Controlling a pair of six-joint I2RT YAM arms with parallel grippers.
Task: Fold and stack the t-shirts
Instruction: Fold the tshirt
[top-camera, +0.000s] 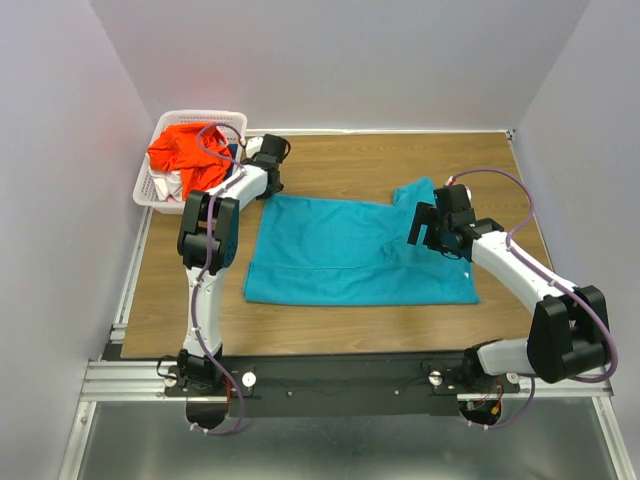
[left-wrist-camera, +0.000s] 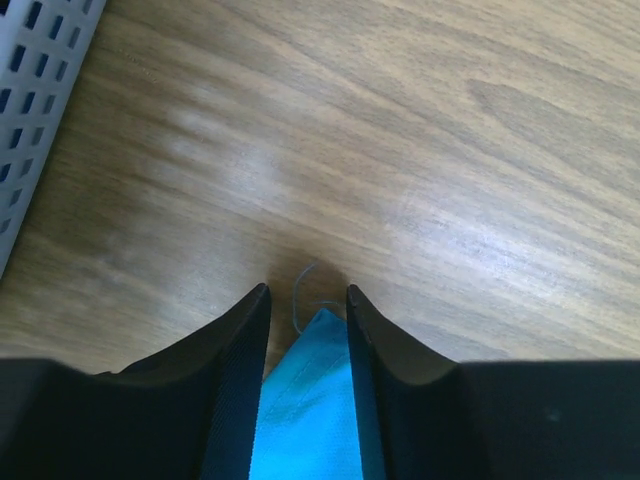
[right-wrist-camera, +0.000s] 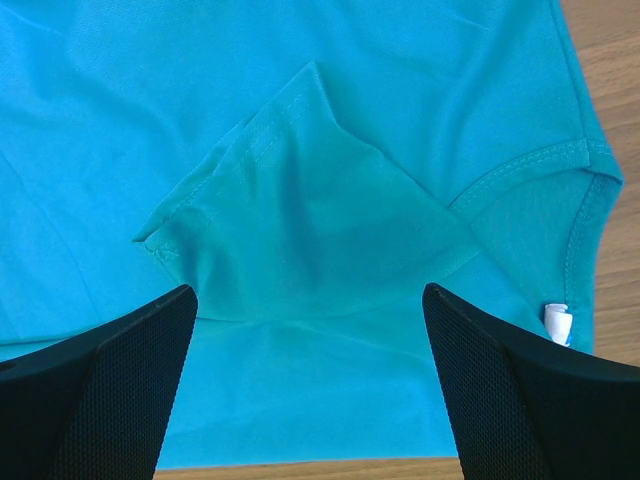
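A large teal-blue t-shirt lies spread on the wooden table. My left gripper is at its far left corner, next to the basket. In the left wrist view the gripper is closing on that corner of teal cloth, low over the wood. My right gripper is open above the shirt's right part. In the right wrist view the gripper hangs empty over a sleeve folded in on the shirt body, with the collar and a white tag to the right. An orange-red t-shirt lies bunched in the basket.
A white lattice basket stands at the table's far left corner; its wall shows in the left wrist view. White cloth lies under the orange-red shirt. Grey walls close in the table on three sides.
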